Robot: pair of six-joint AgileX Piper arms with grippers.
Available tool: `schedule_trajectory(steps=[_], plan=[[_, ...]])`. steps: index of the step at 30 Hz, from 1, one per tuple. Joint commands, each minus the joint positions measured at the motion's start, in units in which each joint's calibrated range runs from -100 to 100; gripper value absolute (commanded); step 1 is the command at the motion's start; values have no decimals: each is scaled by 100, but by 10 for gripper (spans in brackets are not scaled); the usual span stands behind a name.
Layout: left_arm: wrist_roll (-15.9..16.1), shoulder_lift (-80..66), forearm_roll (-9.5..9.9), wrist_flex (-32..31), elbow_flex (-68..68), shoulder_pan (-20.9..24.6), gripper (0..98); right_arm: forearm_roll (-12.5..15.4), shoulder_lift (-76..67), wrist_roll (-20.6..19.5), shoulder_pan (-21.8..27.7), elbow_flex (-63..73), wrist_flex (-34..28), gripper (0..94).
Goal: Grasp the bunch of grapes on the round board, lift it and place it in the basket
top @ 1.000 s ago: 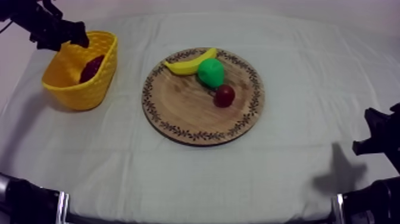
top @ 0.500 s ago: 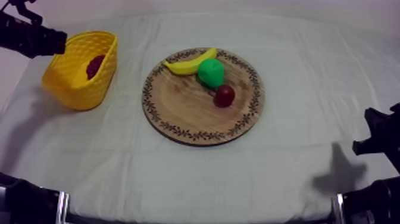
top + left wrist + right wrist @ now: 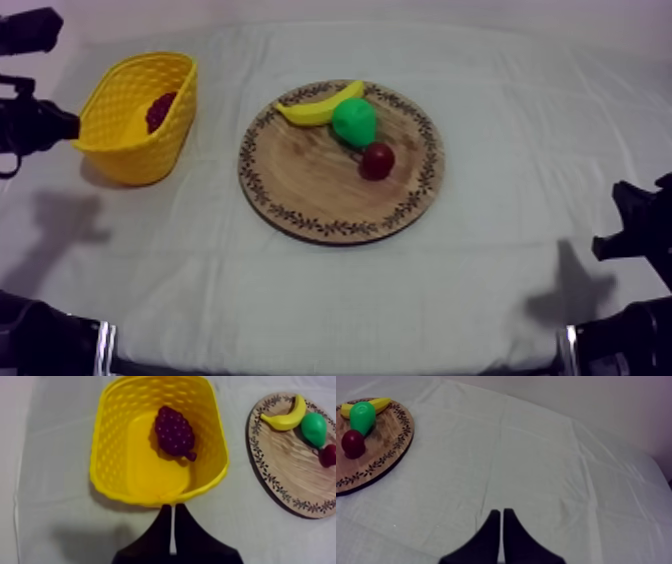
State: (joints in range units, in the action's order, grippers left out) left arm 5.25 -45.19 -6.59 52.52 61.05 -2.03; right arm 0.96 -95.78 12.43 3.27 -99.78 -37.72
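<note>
The grapes (image 3: pixel 174 432) lie inside the basket (image 3: pixel 131 152), against its inner wall on the side toward the board (image 3: pixel 320 195). The basket stands near the table's (image 3: pixel 470 290) far left corner, well apart from the board.

The left claw (image 3: pixel 172 523) has its fingers pressed together in a narrow wedge with nothing between them. It sits just outside the basket's wall, on the side toward the table's left edge. From above, that claw (image 3: pixel 70 125) is level with the basket's rim at that edge.

The board lies about mid-table, a little toward the far edge. A banana (image 3: pixel 318 107) lies along its far rim, with a pear (image 3: pixel 354 122) touching the banana and a small red fruit (image 3: pixel 377 160) just beside the pear. The near half of the board is bare.

The right claw (image 3: pixel 501 518) is likewise closed on nothing, low by the table's right edge. Bare cloth lies in front of it, from the board's rim to the far right corner. The strip along the table's near edge is open too.
</note>
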Motion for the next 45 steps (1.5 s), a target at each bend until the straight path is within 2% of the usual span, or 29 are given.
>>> schedule_trajectory(steps=[1,11,23,33,39,45], plan=[[42,-561,-3,-104,303,31,0,0,2,0,3,1,-2,3],[245,-2085,24,-617,1291,164,0,0,2,0,3,1,-2,3],[-95,-3758,251,-1201,2574,224,0,0,2,0,3,1,-2,3],[-113,-4684,297,-1427,3375,289,0,0,2,0,3,1,-2,3],[-128,-5027,489,-1578,3662,219,0,0,2,0,3,1,-2,3],[-295,-5346,635,-1577,3711,118,0,0,2,0,3,1,-2,3]])
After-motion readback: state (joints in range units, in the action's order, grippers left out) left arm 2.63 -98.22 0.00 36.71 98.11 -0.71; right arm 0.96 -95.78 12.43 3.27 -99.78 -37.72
